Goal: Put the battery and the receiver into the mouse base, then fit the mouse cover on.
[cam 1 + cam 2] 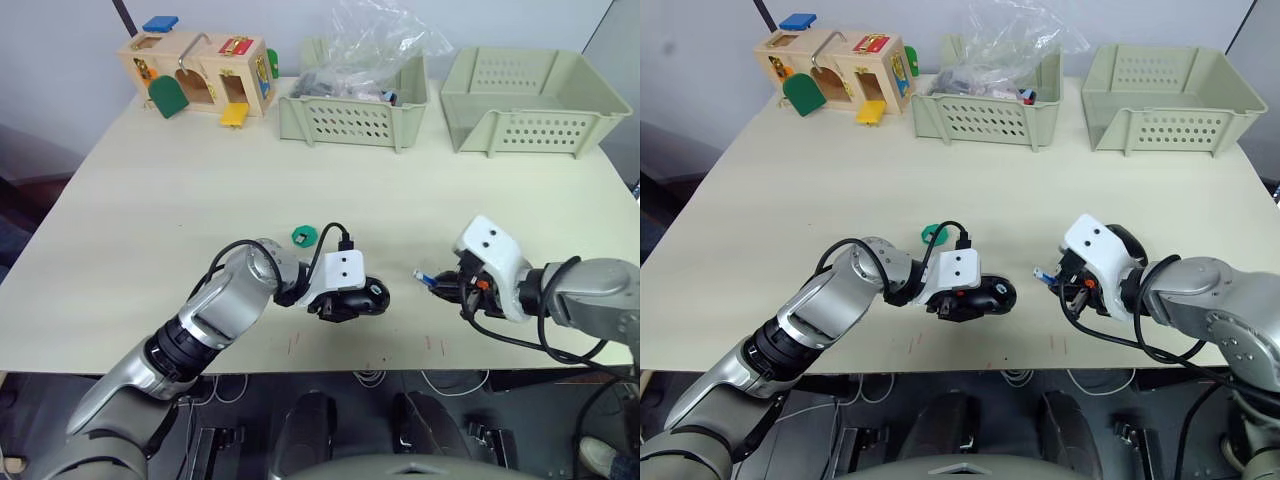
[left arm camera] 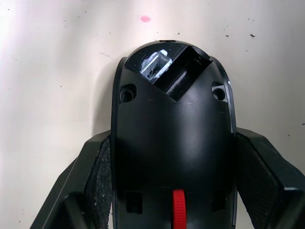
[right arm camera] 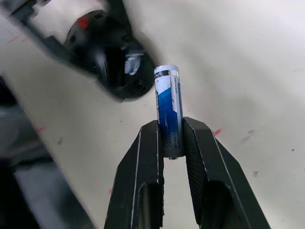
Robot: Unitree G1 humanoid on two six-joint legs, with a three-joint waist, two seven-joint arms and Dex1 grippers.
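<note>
One pale worktop against a grey wall; two green baskets, one wooden toy box, one green disc. Left claw clamped on one mouse base. Right claw pinching one battery.

Bright even light, soft shadows, right wrist view's far edge motion-blurred

This looks like a robot-testing lab rather than a home. A plain pale tabletop bears small red marker ticks, two perforated pale-green plastic bins, a wooden latch-and-lock toy box, with cables hanging below its front edge.
</note>
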